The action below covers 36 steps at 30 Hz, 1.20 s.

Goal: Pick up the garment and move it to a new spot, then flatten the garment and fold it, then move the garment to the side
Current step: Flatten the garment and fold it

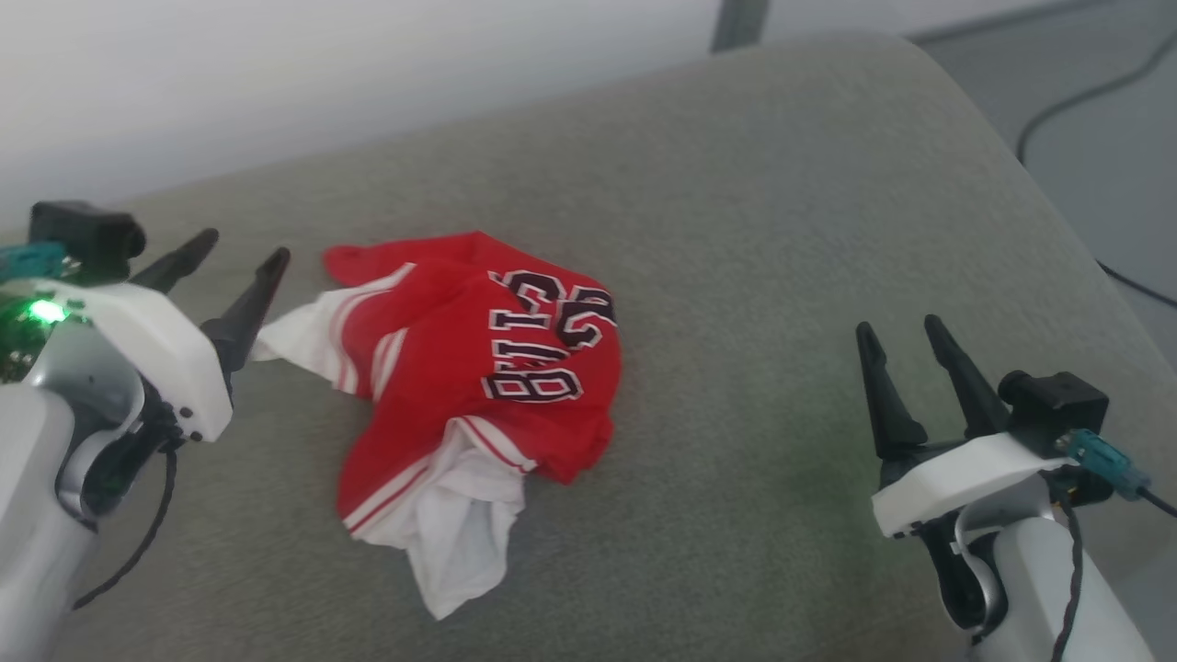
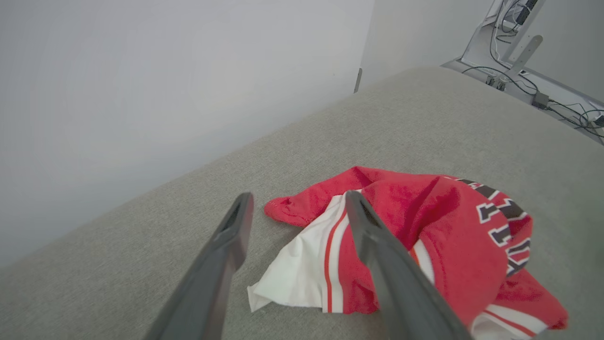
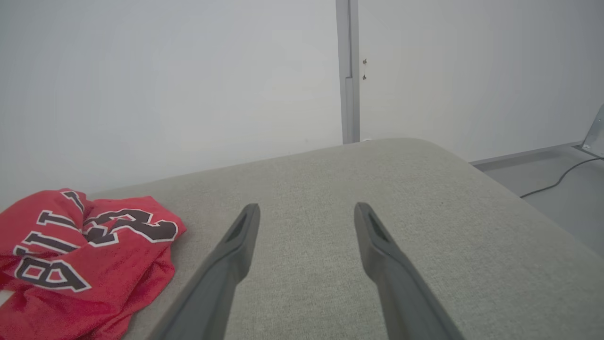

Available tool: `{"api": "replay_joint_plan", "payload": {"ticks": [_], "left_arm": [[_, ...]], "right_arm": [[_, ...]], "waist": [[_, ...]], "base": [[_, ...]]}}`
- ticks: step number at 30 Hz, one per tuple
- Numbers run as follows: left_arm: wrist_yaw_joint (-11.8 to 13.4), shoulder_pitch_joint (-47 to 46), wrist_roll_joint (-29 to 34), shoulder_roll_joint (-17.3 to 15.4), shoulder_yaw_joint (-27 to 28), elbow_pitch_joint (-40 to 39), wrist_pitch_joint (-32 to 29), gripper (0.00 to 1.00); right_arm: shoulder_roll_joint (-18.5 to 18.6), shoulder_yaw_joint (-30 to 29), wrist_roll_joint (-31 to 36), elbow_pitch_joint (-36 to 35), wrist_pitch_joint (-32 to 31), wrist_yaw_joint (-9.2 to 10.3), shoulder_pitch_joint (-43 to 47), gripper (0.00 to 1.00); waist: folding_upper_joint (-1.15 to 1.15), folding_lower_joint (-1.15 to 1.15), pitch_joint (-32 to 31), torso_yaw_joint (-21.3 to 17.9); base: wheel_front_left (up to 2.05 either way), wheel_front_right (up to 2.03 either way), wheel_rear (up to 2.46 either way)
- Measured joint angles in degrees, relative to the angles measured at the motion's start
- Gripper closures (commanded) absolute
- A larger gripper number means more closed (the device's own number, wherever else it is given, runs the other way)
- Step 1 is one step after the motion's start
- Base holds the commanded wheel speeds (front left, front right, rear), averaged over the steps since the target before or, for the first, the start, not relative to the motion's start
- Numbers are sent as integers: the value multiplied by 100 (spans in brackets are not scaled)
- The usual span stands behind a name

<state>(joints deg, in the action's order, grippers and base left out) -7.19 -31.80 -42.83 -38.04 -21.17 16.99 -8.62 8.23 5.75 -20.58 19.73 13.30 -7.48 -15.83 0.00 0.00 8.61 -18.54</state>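
Observation:
The garment (image 1: 478, 386) lies crumpled on the grey cushion: red cloth with dark white-outlined print, striped trim and white fabric sticking out at its left and bottom. My left gripper (image 1: 244, 244) hovers open just left of it, fingertips near the white sleeve edge; in the left wrist view the garment (image 2: 424, 236) lies beyond and to the right of the left gripper (image 2: 297, 200), one finger (image 2: 377, 245) over its striped trim. To the right, my right gripper (image 1: 897, 326) stands open, well apart from the cloth. In the right wrist view the garment (image 3: 80, 255) shows at the lower left, and the right gripper (image 3: 304, 208) is empty.
The grey upholstered surface (image 1: 754, 230) has a rounded far-right corner and drops to the floor on the right, where a black cable (image 1: 1085, 101) runs. A pale wall (image 1: 276, 74) backs the far edge. A metal frame with cables (image 2: 519, 61) stands beyond the cushion's far corner.

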Motion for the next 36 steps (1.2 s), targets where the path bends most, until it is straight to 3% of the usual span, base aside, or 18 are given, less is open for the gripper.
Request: {"api": "replay_joint_plan", "payload": {"ticks": [7, 18, 36], "left_arm": [[-15, -514, -481, -181, -776, 272, -1162, 0], [-22, -1302, -469, -259, -1548, 1077, -2391, 0], [-34, -2156, -487, 8, -1870, 2364, -2907, 0]], "right_arm": [[-107, 85, -62, 143, 110, 0, -105, 0], [-160, 100, -104, 225, 158, 0, -333, 0], [-235, 114, -104, 174, 165, 0, -448, 0]], "waist": [[0, 0, 430, -386], [0, 0, 824, -437], [0, 0, 1118, -413]], "base": [[0, 0, 0], [0, 0, 0], [0, 0, 0]]}}
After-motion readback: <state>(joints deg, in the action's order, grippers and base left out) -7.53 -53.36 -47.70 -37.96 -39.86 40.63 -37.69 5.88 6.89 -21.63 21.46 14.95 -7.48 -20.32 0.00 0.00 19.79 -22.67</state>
